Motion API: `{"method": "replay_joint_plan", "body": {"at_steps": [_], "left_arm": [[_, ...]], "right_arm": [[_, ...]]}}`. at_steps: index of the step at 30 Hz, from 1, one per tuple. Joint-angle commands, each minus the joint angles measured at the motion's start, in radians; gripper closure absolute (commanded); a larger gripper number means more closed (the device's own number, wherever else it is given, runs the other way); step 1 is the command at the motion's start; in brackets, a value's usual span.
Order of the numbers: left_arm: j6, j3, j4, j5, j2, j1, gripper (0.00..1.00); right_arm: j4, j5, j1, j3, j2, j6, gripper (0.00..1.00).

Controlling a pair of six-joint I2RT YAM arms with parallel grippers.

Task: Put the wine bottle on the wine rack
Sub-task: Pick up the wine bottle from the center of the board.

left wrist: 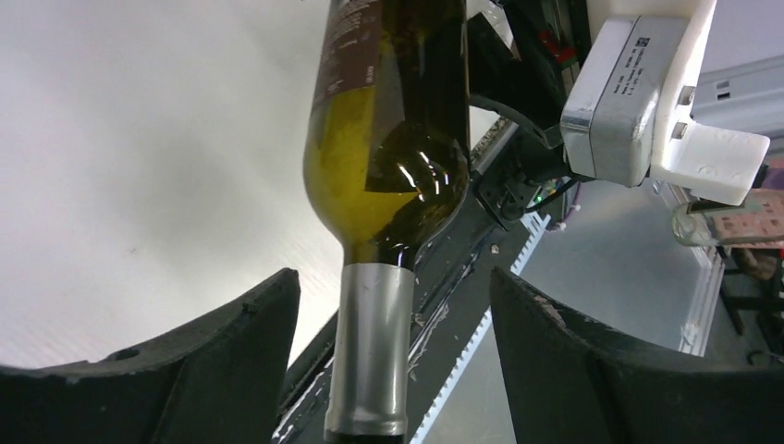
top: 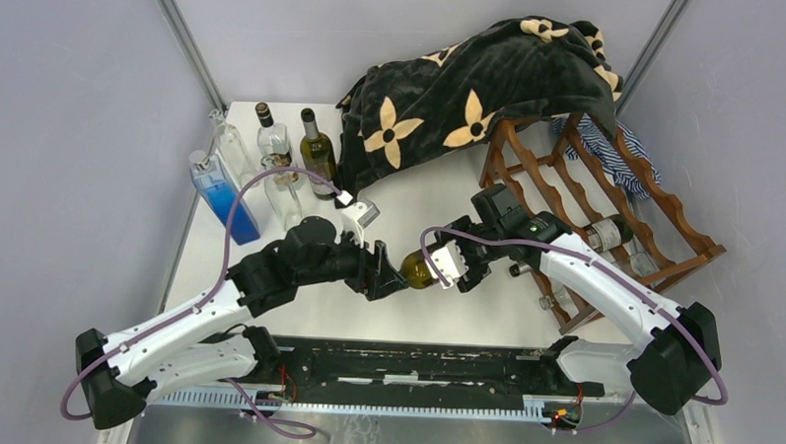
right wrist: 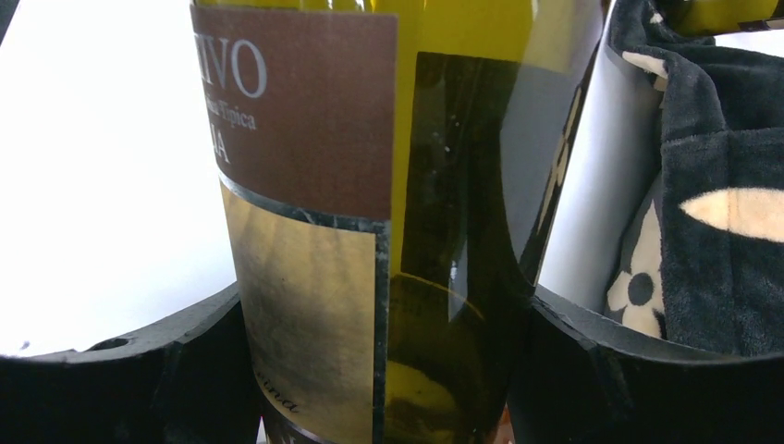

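Note:
The wine bottle (top: 419, 271), dark green glass with a brown and gold label, hangs tilted above the middle of the table between my two grippers. The right gripper (top: 459, 264) is shut on its body, both black jaws pressed against the glass (right wrist: 370, 185). My left gripper (top: 392, 273) stands open around the silver-capped neck (left wrist: 374, 351), with a gap on each side of it. The wine rack (top: 666, 207), dark reddish-brown with wavy rails, stands at the right of the table, beyond the right arm.
Several upright bottles (top: 318, 150) and a blue one (top: 217, 196) stand at the back left. A black flowered blanket (top: 453, 86) drapes over the rack's back end, with a striped cloth (top: 618, 151) beside it. A bottle (top: 606, 232) lies in the rack.

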Motion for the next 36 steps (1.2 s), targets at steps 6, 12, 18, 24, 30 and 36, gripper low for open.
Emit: {"method": "replay_joint_plan", "body": {"at_steps": [6, 12, 18, 24, 30, 36], "left_arm": [[0.024, -0.016, 0.061, 0.168, 0.087, 0.009, 0.28], [0.03, -0.026, 0.092, 0.16, 0.121, 0.009, 0.3], [0.043, -0.032, 0.1, 0.167, 0.144, 0.009, 0.35], [0.056, -0.027, 0.101, 0.175, 0.159, 0.013, 0.54], [0.084, -0.023, 0.105, 0.22, 0.177, 0.016, 0.97], [0.065, -0.069, 0.192, 0.241, 0.169, 0.016, 0.98]], "right_arm": [[0.058, 0.011, 0.01, 0.074, -0.045, -0.021, 1.0], [0.058, 0.012, 0.011, 0.076, -0.045, -0.017, 1.0], [0.055, 0.007, 0.014, 0.067, -0.051, -0.019, 1.0], [0.056, 0.006, 0.019, 0.059, -0.055, -0.021, 1.0], [0.048, 0.004, 0.024, 0.052, -0.055, -0.025, 1.0], [0.015, -0.02, 0.029, 0.062, -0.037, 0.023, 0.48]]}}
